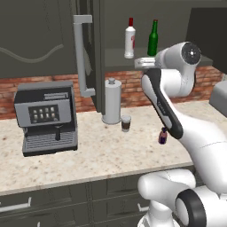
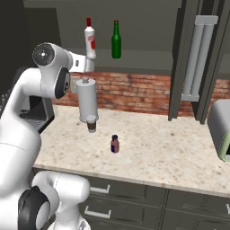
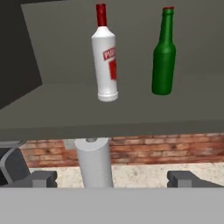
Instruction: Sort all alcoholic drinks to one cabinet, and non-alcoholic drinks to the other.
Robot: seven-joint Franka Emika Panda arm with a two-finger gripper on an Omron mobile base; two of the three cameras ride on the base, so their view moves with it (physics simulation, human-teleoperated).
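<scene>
now, by the open cabinet's shelf (image 3: 65, 113):
white bottle (image 3: 105, 57): upright on it
green bottle (image 3: 163, 54): beside, apart
gripper (image 3: 113, 178): jaws wide apart, empty, below shelf's front edge
coffee cup (image 1: 126, 123): counter below, just in front of grey canister (image 1: 111, 102)
purple bottle (image 2: 115, 144): counter below

White bottle (image 3: 106, 57), green bottle (image 3: 163, 54) upright on cabinet shelf (image 3: 109, 114)

Purple bottle (image 1: 162, 136) in view beside arm
</scene>
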